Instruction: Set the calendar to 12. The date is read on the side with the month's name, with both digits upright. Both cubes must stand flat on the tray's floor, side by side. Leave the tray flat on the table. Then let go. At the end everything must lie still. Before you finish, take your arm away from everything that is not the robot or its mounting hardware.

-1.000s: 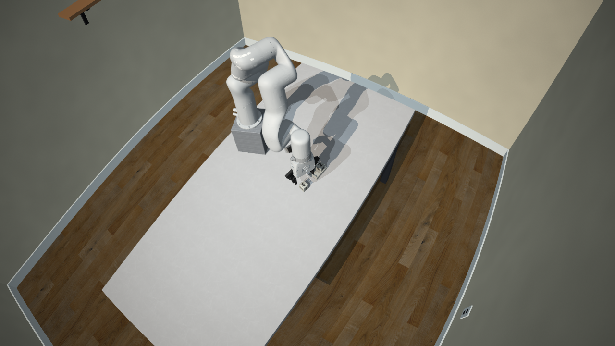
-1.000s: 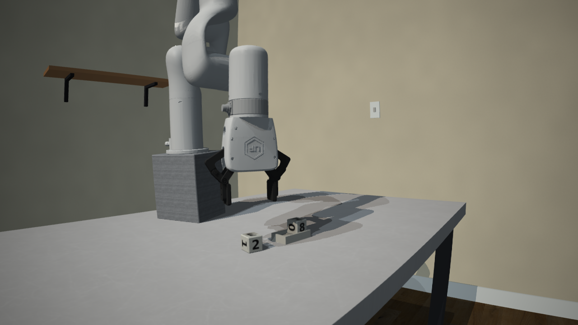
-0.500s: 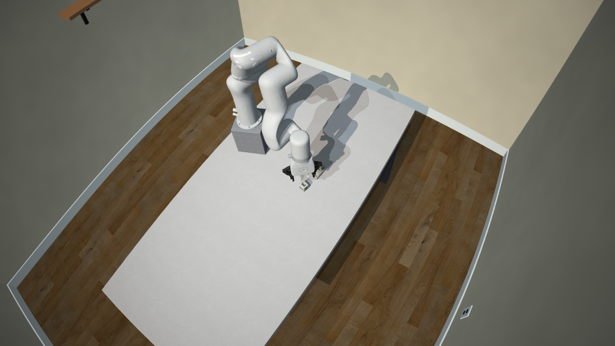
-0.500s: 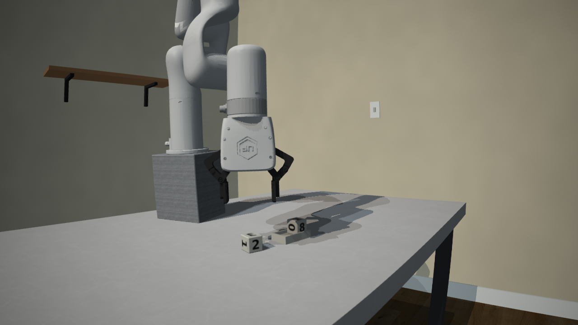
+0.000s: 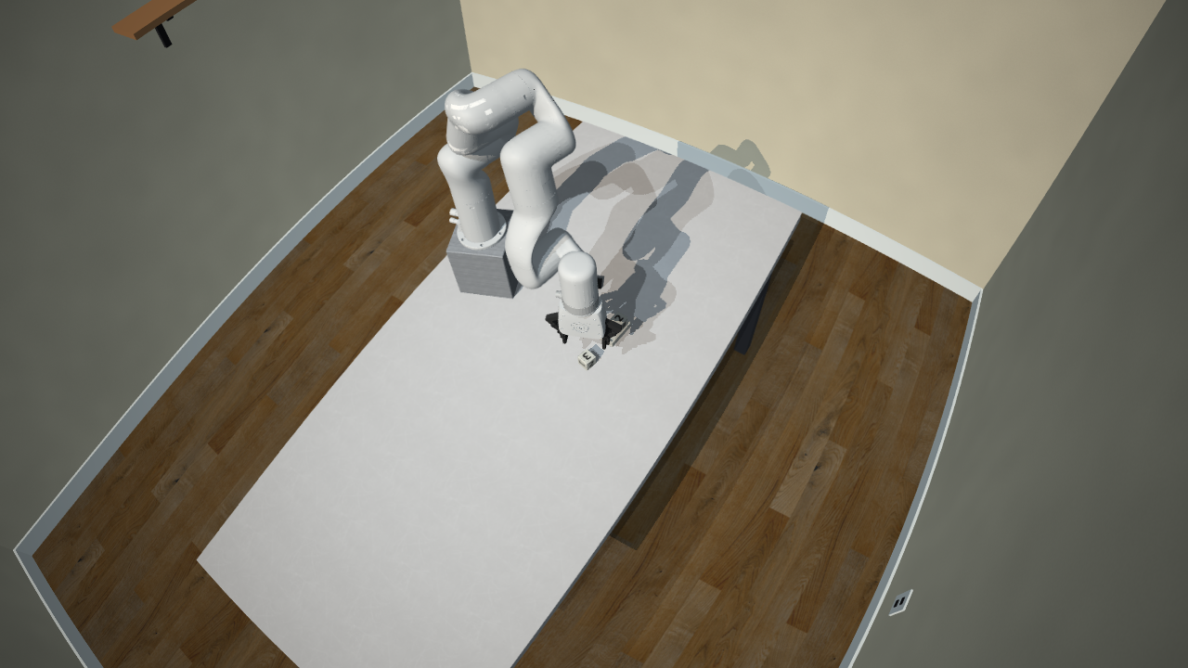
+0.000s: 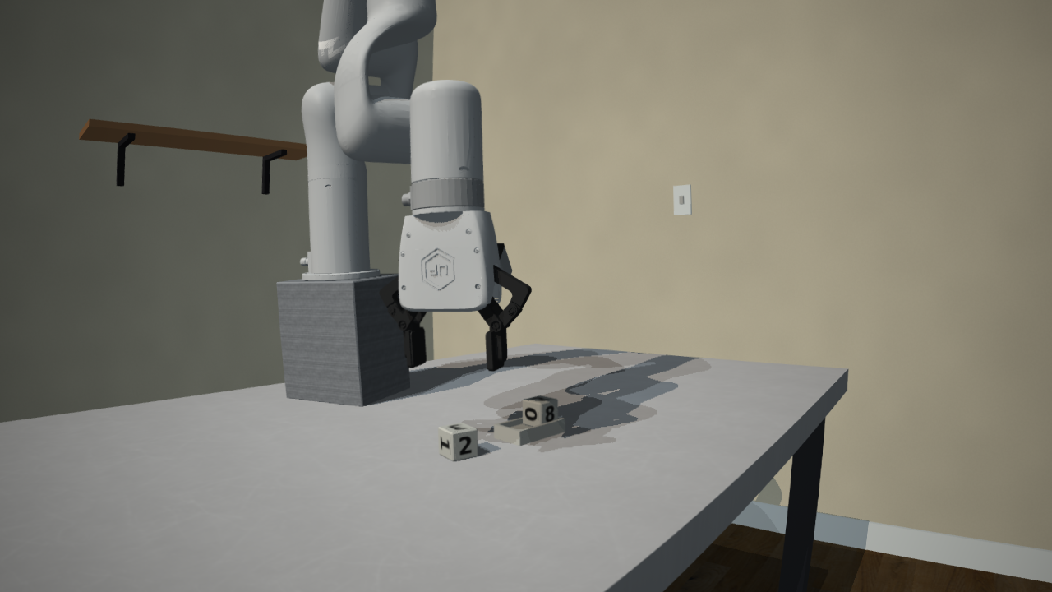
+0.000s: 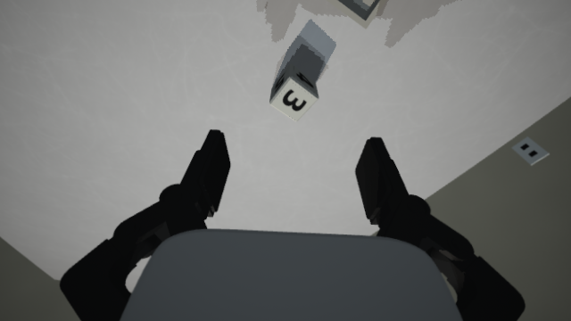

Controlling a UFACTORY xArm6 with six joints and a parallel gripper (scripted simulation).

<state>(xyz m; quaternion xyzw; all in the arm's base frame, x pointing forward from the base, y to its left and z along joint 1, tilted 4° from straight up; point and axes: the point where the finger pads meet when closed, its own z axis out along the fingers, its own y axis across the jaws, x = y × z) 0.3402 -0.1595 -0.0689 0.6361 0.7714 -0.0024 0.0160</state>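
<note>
The number cube showing 3 on top, with 2 and a sideways 1 on its sides, stands on the table near the calendar tray. The tray holds the other cube, showing 8 and a sideways 0. Above the table, the gripper has its fingers wide apart, with nothing between them.

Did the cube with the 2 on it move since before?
No, the cube is in the same spot, judged by the grey pedestal.
</note>
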